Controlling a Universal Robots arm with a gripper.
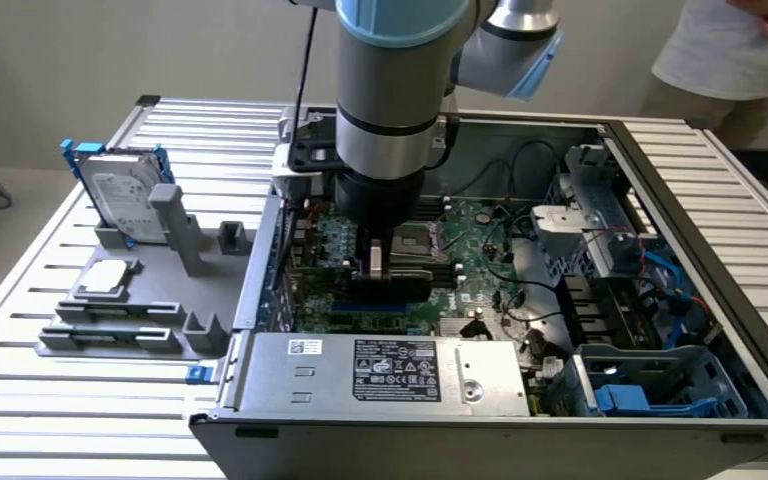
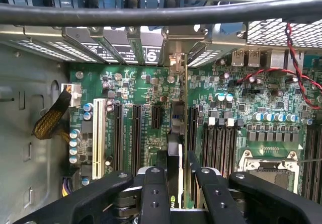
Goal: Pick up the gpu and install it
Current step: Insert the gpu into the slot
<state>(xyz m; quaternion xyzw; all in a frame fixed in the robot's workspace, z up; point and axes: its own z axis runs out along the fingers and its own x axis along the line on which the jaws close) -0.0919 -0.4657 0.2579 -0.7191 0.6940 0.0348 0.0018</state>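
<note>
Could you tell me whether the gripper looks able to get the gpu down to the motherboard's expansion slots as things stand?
Probably yes. The gripper holds the gpu edge-on right over the slots in the open case, with nothing between them; the braided cable lies off to one side.

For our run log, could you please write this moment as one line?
gripper: shut on thin black-and-green gpu card | over green motherboard | seated: cannot tell
</note>
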